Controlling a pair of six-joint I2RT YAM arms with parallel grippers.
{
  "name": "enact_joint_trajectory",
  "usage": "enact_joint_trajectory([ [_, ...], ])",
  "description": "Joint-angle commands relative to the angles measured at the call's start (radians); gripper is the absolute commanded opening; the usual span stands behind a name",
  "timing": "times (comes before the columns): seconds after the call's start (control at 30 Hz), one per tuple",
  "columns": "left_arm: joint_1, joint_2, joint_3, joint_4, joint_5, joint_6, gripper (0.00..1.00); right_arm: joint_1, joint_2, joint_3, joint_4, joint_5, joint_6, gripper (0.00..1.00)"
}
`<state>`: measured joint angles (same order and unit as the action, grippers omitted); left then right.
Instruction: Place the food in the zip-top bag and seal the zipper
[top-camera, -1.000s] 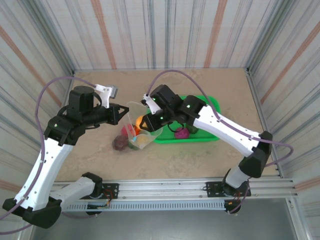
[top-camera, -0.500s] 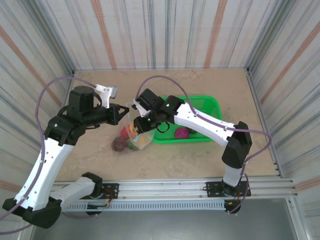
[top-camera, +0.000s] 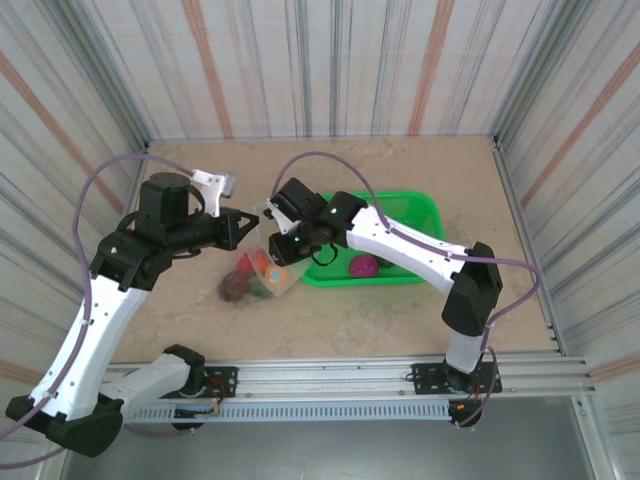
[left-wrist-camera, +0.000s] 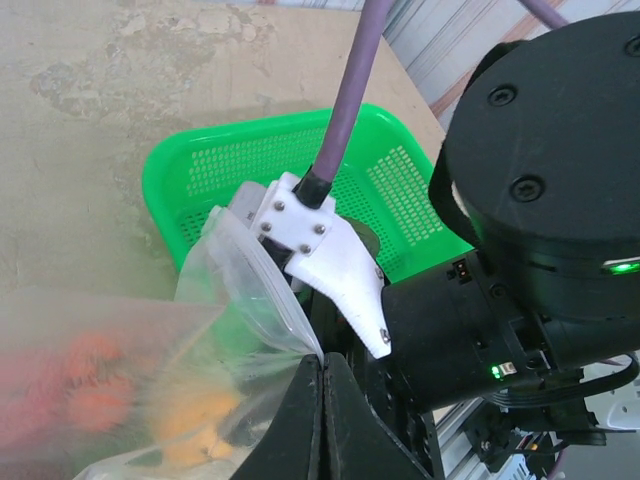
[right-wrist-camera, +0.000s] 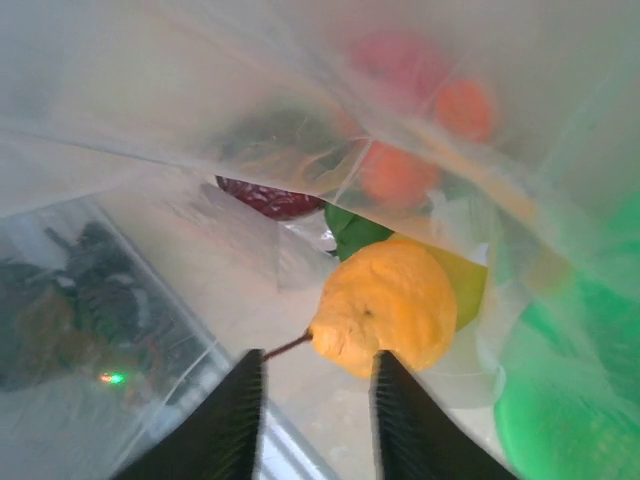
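Note:
The clear zip-top bag (top-camera: 268, 272) stands open on the table. My left gripper (top-camera: 246, 225) is shut on its mouth edge, its tips (left-wrist-camera: 322, 358) pinching the film of the bag (left-wrist-camera: 230, 290). My right gripper (top-camera: 281, 249) is inside the mouth of the bag, open. In the right wrist view a yellow-orange fruit (right-wrist-camera: 388, 305) lies just past that gripper (right-wrist-camera: 318, 356), free of the fingers. Deeper in the bag are a maroon piece (right-wrist-camera: 270, 198), a green one (right-wrist-camera: 355, 230) and orange pieces (right-wrist-camera: 395, 175). A purple piece of food (top-camera: 363, 265) lies in the green basket (top-camera: 418, 203). The zipper is too faint to make out.
The green mesh basket (left-wrist-camera: 230, 165) sits just right of the bag, under my right forearm (top-camera: 400, 240). Striped walls close in the table on three sides. Bare tabletop stretches behind the bag and along the front rail (top-camera: 330, 378).
My right gripper has moved left and deeper into the bag's mouth, and its jaws have narrowed. The bag has shifted slightly left. The left gripper has stayed put.

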<state>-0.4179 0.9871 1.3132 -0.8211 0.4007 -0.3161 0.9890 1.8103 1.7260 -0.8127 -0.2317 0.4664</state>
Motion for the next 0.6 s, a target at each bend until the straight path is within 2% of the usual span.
enact_joint_trajectory([
  [0.0,0.01,-0.021,-0.01,0.029,0.015,0.003,0.0,0.004,-0.06,0.008,0.012,0.002,0.006,0.2],
  [0.13,0.01,-0.021,-0.014,0.028,0.015,0.002,0.0,0.005,-0.093,0.016,0.013,0.004,0.006,0.22],
  [0.4,0.011,-0.019,-0.002,0.02,0.001,0.01,0.0,-0.023,-0.197,0.056,-0.046,0.069,-0.023,0.61],
  [0.57,0.01,-0.02,-0.002,0.019,-0.003,0.011,0.0,-0.071,-0.274,0.037,-0.094,0.078,-0.057,0.72],
])
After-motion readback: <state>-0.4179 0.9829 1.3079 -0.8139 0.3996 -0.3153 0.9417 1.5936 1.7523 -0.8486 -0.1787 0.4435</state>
